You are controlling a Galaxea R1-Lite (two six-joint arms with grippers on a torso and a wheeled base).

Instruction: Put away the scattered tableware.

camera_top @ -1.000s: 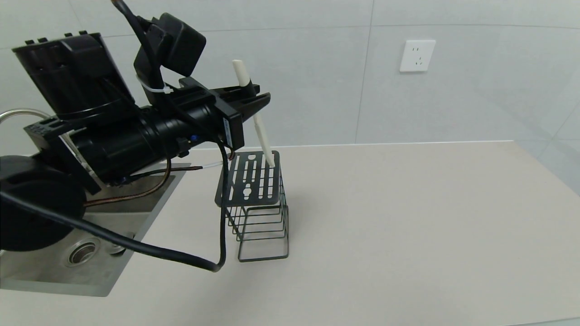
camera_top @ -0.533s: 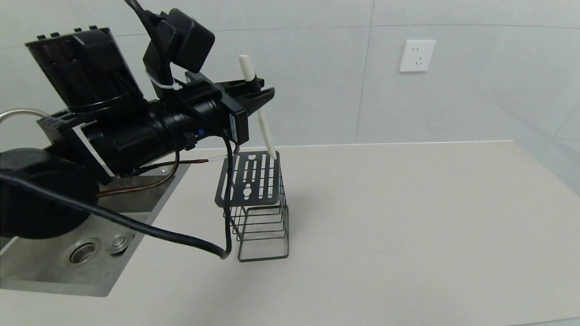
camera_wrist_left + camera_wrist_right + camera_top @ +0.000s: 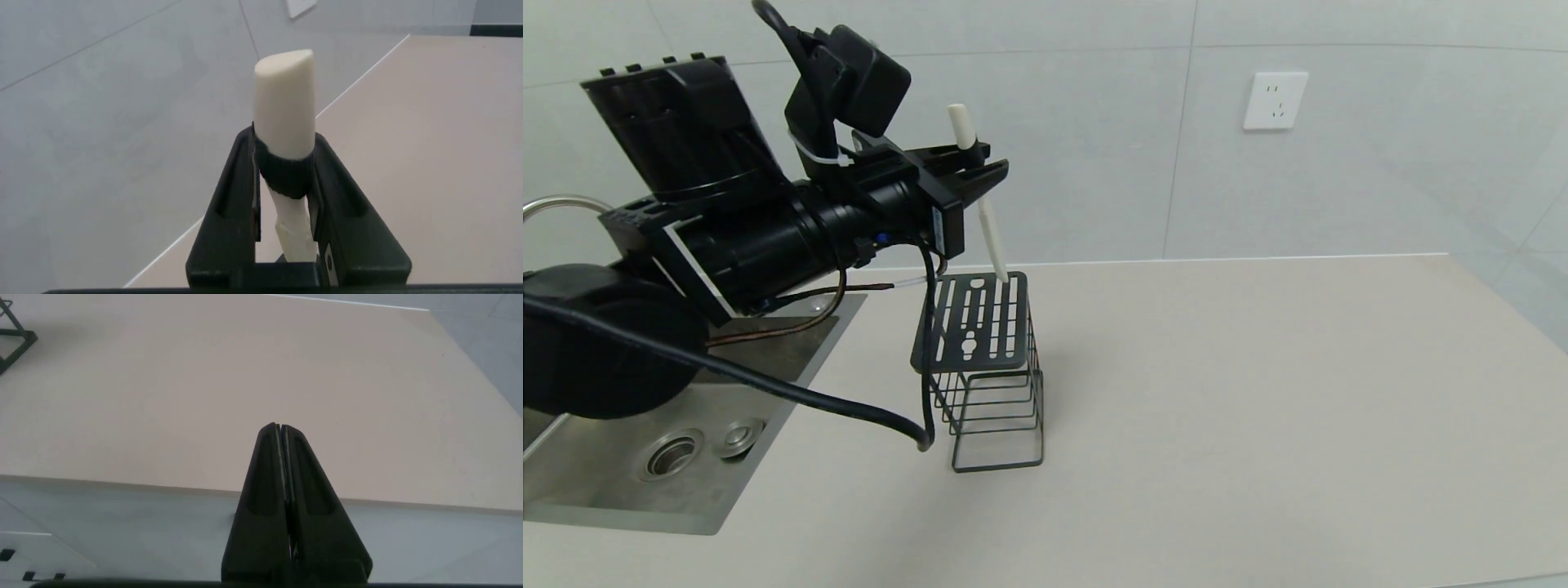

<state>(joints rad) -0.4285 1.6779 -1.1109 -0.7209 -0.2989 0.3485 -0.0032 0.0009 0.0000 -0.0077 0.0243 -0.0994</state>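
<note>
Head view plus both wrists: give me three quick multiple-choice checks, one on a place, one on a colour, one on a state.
1. Where is the lower tip of the white utensil?
A. At the top of the rack
B. Down in the sink
C. Flat on the counter

2. What colour is the rack?
A. White
B. Black
C. Red

3. How is the right gripper?
A. Wide open
B. Shut on a fork
C. Shut, holding nothing

Answers:
1 A: the left gripper holds the utensil nearly upright, with its tip at the rack's top edge.
2 B: its wires and slotted plate are black.
3 C: its jaws meet with nothing between them.
</note>
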